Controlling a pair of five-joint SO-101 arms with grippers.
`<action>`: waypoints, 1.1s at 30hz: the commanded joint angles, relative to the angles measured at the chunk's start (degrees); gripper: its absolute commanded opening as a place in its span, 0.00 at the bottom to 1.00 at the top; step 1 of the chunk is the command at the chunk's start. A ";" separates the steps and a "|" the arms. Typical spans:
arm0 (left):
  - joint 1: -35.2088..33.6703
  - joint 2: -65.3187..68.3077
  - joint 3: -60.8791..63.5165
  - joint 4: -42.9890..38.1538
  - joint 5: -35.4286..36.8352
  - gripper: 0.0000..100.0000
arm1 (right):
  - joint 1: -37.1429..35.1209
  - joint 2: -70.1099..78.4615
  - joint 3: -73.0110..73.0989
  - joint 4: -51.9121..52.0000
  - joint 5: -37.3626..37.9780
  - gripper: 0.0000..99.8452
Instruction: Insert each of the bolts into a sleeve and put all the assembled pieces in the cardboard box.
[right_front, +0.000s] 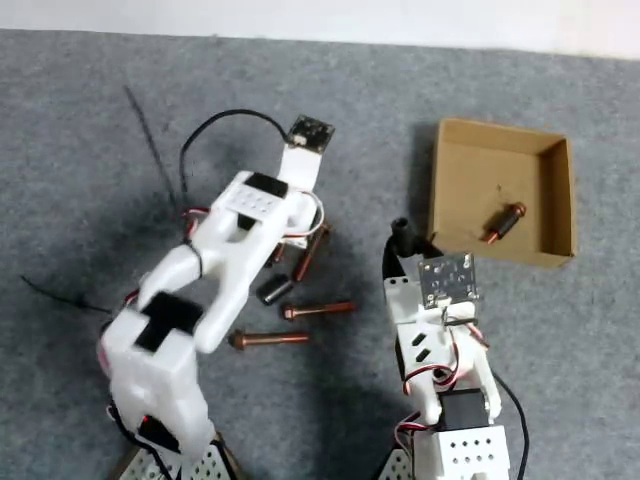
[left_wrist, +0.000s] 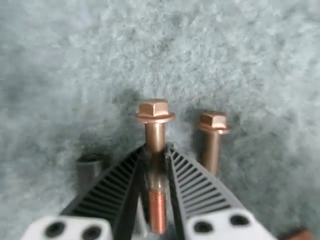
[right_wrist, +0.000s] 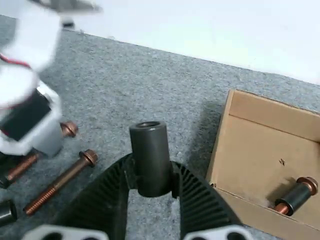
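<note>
Above the grey carpet (right_front: 100, 120), the left gripper (left_wrist: 156, 149) is clamped on a bolt (left_wrist: 155, 112). The right gripper (right_wrist: 150, 165) grasps a sleeve (right_wrist: 148, 140) near the box (right_front: 470, 160), where one assembled piece (right_front: 503, 222) lies. Another bolt (right_front: 318, 310) lies between the arms.

cardboard box (right_front: 470, 180) open-topped, bolts (right_front: 318, 310) crowding left arm (right_front: 215, 270)

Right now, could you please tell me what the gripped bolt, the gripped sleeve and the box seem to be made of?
The bolt looks like copper-plated metal: shiny reddish-brown, with cut thread. The sleeve is a dark, matte, smooth tube, perhaps blackened metal or plastic. The box is brown cardboard with folded walls.
</note>
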 joint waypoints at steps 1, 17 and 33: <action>-0.04 -16.84 6.37 -0.18 -0.62 0.00 | 0.48 -1.27 5.85 -0.48 0.62 0.00; 3.56 -73.36 45.85 -11.25 -0.79 0.00 | 0.40 -1.27 5.93 -0.48 0.62 0.00; 3.56 -117.32 67.74 -22.33 -0.79 0.01 | -9.45 -1.27 5.49 -0.84 0.35 0.00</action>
